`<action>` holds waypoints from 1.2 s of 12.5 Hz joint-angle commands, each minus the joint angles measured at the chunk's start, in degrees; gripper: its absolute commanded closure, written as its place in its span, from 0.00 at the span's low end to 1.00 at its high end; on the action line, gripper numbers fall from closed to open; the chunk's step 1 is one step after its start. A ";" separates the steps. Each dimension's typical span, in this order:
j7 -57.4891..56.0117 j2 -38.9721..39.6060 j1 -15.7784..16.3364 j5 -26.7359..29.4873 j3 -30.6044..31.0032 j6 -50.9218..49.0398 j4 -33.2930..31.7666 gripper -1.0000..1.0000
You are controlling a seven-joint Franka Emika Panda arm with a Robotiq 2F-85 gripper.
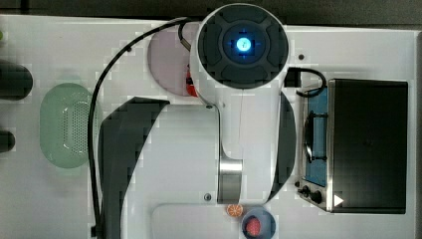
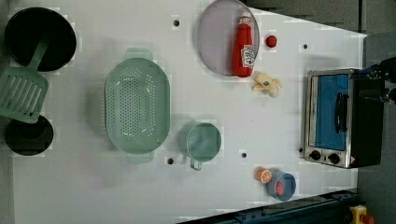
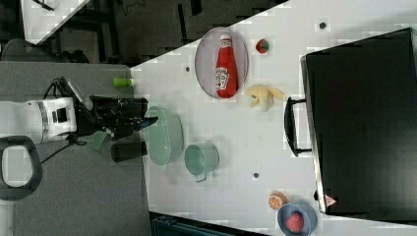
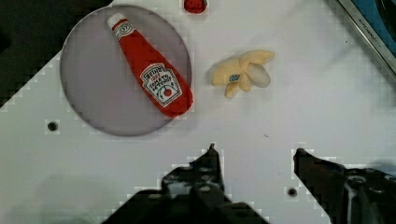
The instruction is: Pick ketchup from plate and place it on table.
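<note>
One ketchup bottle (image 2: 244, 45) lying flat on the pale mauve plate (image 2: 215, 42), red body near the plate's rim on the left view's right, white cap at the far end.

Going left to right in the left view, all placed against the plate: well off to its left, black pan (image 2: 39, 37) with a pale green spatula (image 2: 23, 91) below it. Nearer, still left of the plate and lower, oval green perforated basket (image 2: 137, 112) on the white surface (image 2: 93, 186). Below the plate, pale green cup (image 2: 201, 141), apart from it. Just right of the plate, small red strawberry (image 2: 271, 41). Just below and right of the plate's rim, peeled banana toy (image 2: 267, 84), near the bottle's base but not touching. Farther right of the plate, toaster oven (image 2: 336, 119) with a blue door. Well below the plate, orange slice (image 2: 263, 175) touching a blue bowl (image 2: 282, 185).

In the wrist view, claw (image 4: 254, 154) held apart from the plate, over bare surface, black fingers (image 4: 210, 161) spread wide, gripping nothing. In the right view, claw (image 3: 147, 120) out past the basket on the side away from the plate.
</note>
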 commanded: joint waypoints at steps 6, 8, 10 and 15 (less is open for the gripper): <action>0.42 -5.96 -4.88 0.94 3.44 -10.72 1.11 0.00; -1.20 -3.31 -4.61 0.94 4.30 -9.13 1.12 0.00; -2.93 -0.25 -4.26 0.94 5.02 -6.26 1.12 0.00; -10.92 8.68 -3.51 0.93 5.79 2.18 1.14 0.00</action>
